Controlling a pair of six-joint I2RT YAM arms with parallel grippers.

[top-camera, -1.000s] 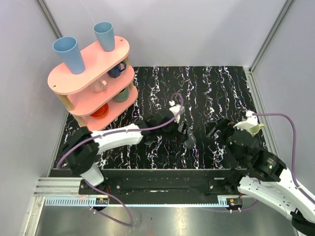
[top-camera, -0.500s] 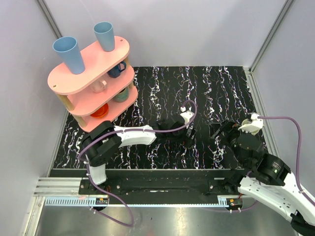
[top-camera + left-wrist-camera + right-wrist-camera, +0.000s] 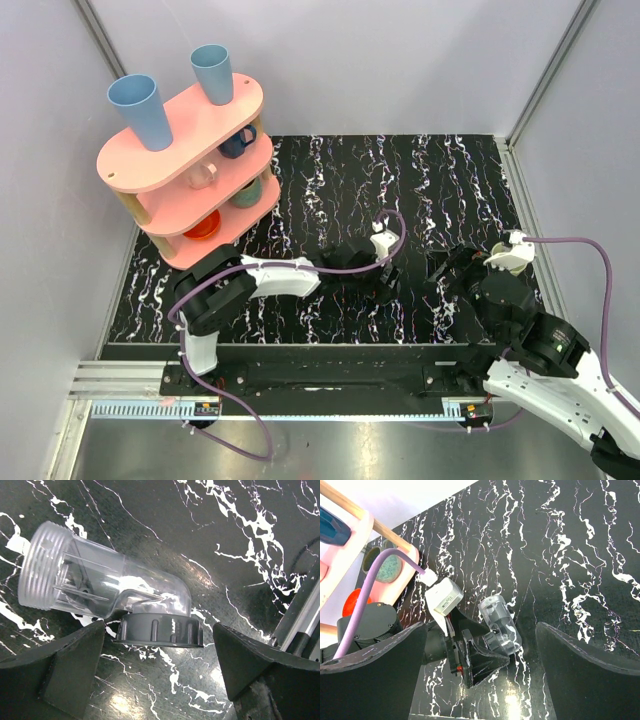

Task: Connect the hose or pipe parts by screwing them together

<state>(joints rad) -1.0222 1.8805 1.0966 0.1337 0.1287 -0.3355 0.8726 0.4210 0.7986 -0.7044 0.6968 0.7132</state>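
Note:
A clear plastic elbow pipe [image 3: 100, 585] lies on the black marbled table, its threaded mouth pointing left in the left wrist view. A dark grey ribbed nut [image 3: 172, 627] sits around its other end. My left gripper [image 3: 159, 636] is open and low over the table, one finger on each side of the nut, with a gap on both sides. The right wrist view shows the same elbow [image 3: 497, 617] and nut [image 3: 494, 641] in front of the left gripper's fingers [image 3: 485, 662]. My right gripper [image 3: 481, 630] is open, empty and well back from the parts. From above, the left gripper [image 3: 385, 280] covers most of the pipe, and the right gripper [image 3: 445, 272] stands to its right.
A pink three-tier rack [image 3: 185, 150] stands at the back left with two blue cups on top and mugs on its shelves. Grey walls close the table in at the back and sides. A metal rail [image 3: 300, 372] runs along the near edge.
My left arm has swung right and forward, bringing its gripper down around the nut end of the pipe. The right arm has shifted only slightly.

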